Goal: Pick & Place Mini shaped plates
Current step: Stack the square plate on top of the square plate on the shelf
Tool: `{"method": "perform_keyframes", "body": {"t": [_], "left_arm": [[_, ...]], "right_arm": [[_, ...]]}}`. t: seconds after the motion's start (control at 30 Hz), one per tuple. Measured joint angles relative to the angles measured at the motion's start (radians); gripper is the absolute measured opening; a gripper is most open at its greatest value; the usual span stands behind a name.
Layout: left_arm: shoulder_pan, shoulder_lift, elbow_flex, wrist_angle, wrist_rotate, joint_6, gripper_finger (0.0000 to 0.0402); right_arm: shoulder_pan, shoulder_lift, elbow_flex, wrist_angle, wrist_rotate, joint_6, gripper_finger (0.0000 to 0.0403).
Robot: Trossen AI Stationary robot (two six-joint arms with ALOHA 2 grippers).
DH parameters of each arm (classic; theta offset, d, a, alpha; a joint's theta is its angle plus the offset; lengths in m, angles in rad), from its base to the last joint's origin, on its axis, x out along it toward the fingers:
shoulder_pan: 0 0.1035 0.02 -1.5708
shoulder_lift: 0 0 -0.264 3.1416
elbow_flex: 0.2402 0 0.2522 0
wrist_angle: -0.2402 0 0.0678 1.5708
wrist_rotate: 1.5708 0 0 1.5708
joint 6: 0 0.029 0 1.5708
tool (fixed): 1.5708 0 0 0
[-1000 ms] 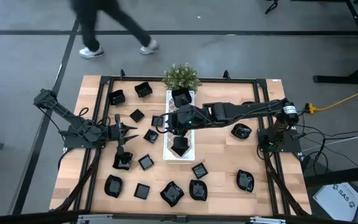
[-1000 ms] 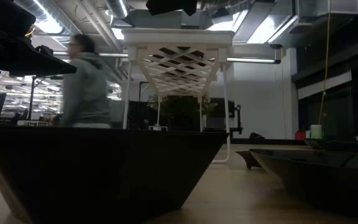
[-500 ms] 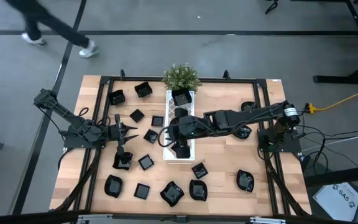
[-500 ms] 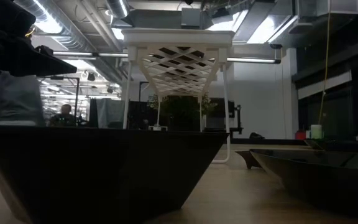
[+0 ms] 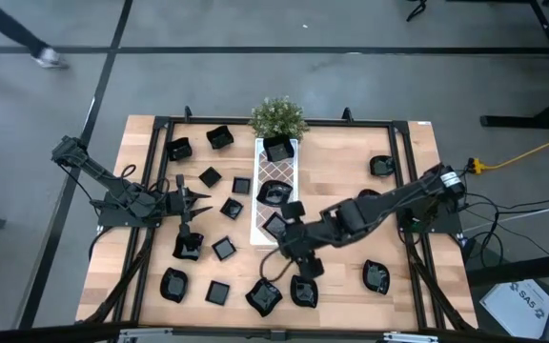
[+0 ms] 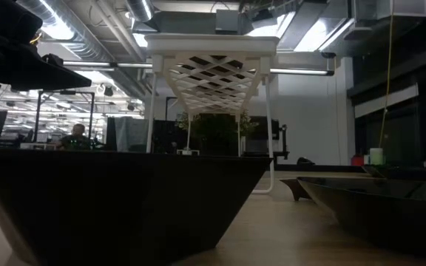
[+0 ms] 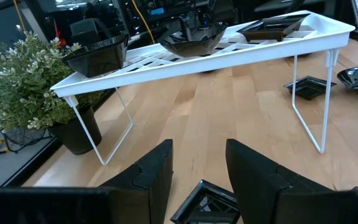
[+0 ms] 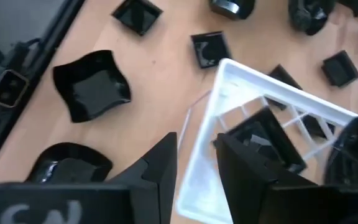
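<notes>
Right gripper (image 5: 296,250) hangs over the near middle of the wooden bench (image 5: 341,152), just off the near end of the long white lattice tray (image 5: 276,195). Its two dark fingers (image 8: 160,165) stand parted with a clear gap, and nothing sits between them; they touch no dish. Looking past those fingers, the tray's corner lies below, with a wavy-rimmed black dish (image 8: 92,91) off to one side on the bare wood.

Left gripper (image 5: 191,205) waits over the left half of the bench, fingers (image 7: 157,174) spread and empty, a small square black dish (image 7: 207,202) on the wood just beyond them.

The glossy black mini plates (image 5: 225,248) are scattered: a cluster on the left half, a row along the near edge, three out on the right. Three more ride on the tray, one at the far end by the small green potted plant (image 5: 276,117), one in the middle, one at the near end.
</notes>
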Motion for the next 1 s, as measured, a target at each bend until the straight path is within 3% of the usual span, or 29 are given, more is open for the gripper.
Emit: {"method": "perform_keyframes", "body": {"t": [0.73,1.0], "left_arm": [[0.000,0.000,0.000,0.000,0.000,0.000,0.0143],[0.000,0.000,0.000,0.000,0.000,0.000,0.0143]], "right_arm": [[0.168,0.230,0.000,-0.028,0.004,0.000,0.0113],[0.197,0.324,-0.001,0.139,0.000,0.000,0.0113]]}}
